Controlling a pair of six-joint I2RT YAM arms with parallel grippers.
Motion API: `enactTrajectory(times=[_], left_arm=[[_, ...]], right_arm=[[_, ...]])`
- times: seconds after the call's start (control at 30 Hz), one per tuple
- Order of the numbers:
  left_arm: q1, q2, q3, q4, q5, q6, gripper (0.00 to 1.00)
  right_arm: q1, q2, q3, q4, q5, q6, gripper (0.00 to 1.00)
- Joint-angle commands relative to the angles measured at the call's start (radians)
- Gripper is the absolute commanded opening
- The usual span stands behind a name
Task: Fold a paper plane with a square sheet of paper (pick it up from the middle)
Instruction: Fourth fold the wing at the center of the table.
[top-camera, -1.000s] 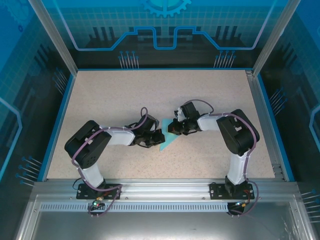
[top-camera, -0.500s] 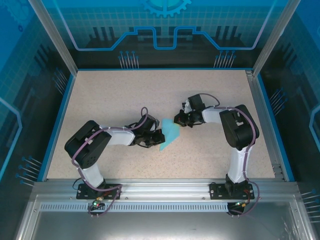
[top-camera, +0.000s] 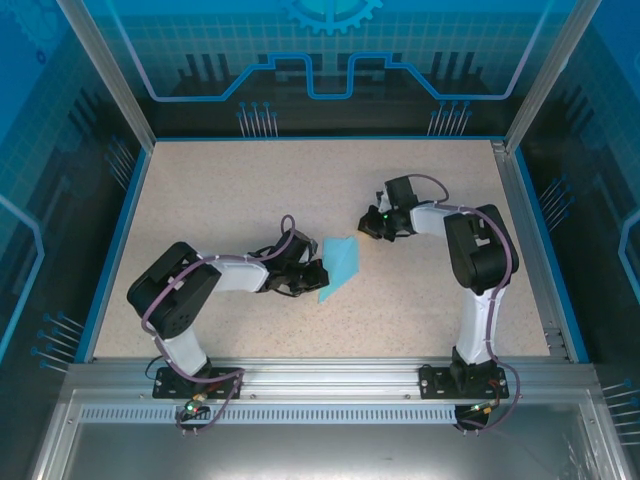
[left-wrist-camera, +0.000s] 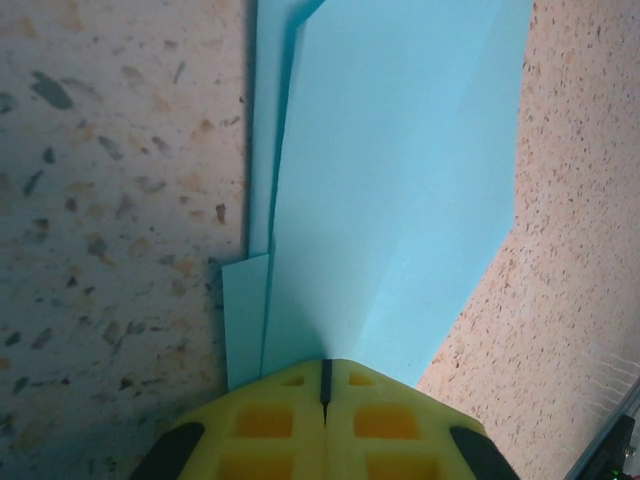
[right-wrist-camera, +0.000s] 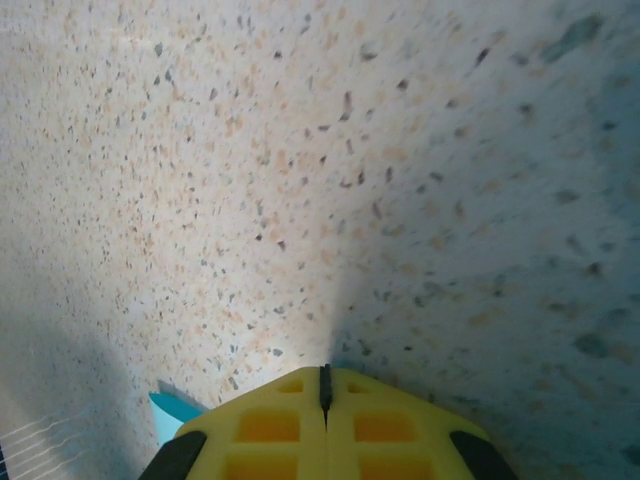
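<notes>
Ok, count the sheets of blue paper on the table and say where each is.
1. The folded light-blue paper lies central on the table, one edge at the shut left gripper.

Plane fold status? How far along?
Done: the sheet of paper is already folded, with layered flaps visible in the left wrist view. In hand: the left claw, shut, is at its edge; pinching or pressing, can't tell. The right claw, shut, sits off the paper. Left: it's not yet a slim dart, so more folds.
</notes>
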Motion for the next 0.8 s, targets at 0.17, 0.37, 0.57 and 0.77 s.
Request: enactTrajectory(times=[0.17, 0.37, 0.57, 0.77], left_arm=[[-0.004, 0.034, -0.055, -0.234, -0.061, 0.038, 0.01], [-0.004, 0.038, -0.043, -0.234, -0.056, 0.039, 0.02], [-0.004, 0.040, -0.039, -0.237, -0.056, 0.041, 0.02], [-0.004, 0.033, -0.029, -0.227, -0.041, 0.040, 0.03]], right_arm=[[0.067, -0.178, -0.065, -0.061, -0.031, -0.038, 0.00], [0.146, -0.159, -0.124, 0.022, -0.099, 0.022, 0.00], [0.191, -0.101, -0.131, 0.059, -0.118, 0.050, 0.00], [0.173, -0.044, -0.143, 0.016, -0.073, 0.034, 0.00]])
